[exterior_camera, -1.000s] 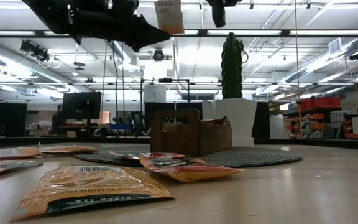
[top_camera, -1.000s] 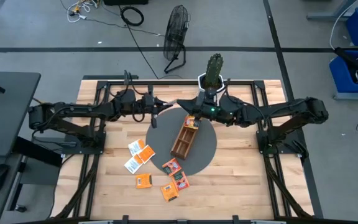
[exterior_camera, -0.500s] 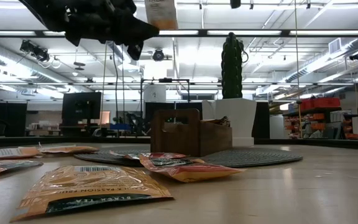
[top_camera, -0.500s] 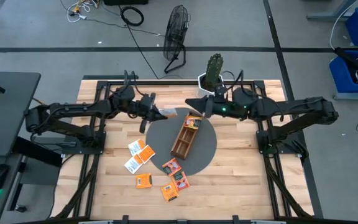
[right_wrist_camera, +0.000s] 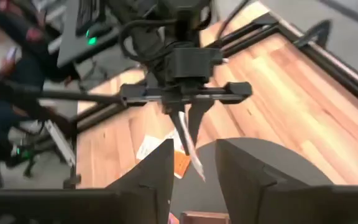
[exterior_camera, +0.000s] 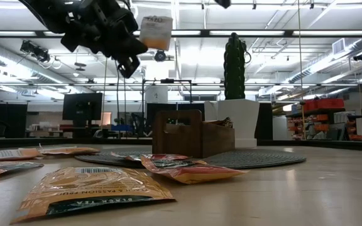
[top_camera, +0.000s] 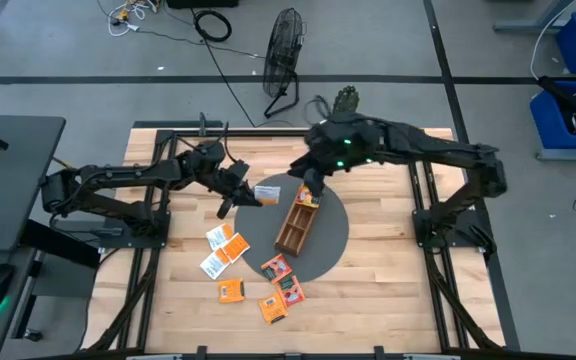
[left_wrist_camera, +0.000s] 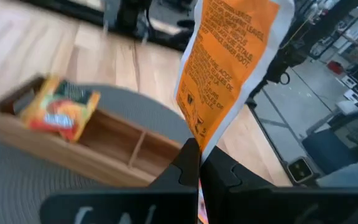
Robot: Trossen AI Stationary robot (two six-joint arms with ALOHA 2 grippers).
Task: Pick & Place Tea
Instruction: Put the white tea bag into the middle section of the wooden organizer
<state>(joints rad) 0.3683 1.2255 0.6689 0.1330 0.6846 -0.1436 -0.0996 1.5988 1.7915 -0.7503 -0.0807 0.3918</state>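
Observation:
My left gripper (top_camera: 246, 196) is shut on an orange tea sachet (top_camera: 268, 190), held in the air over the far left rim of the round grey mat (top_camera: 333, 238). My right gripper (top_camera: 311, 180) hovers higher, above the far end of the wooden tray (top_camera: 294, 228). Its fingers (right_wrist_camera: 160, 177) are open with nothing between them. The tray rests flat on the mat, and one sachet (left_wrist_camera: 61, 112) lies in its far end compartment. Several more sachets (top_camera: 224, 247) lie flat on the wooden table, left of and in front of the mat. My left gripper pinches the sachet by one narrow corner (left_wrist_camera: 196, 138) between its two fingers. The fingers come from the table's left, slanting a little downward. The rest of the sachet (exterior_camera: 156, 31) sticks out beyond the fingertips, tilted and lifted clear of mat and tray.
A potted cactus (exterior_camera: 234, 63) stands at the table's far edge behind the tray. Black frame rails (top_camera: 423, 190) run along the table's sides. The loose sachets (top_camera: 280, 285) crowd the near left part of the table; bare wood lies to the mat's right.
My right gripper is still well above the tray's far end, its wrist rolling. My left gripper has kept the sachet, rolled its wrist and sunk a little, so the sachet now hangs lower and more tilted.

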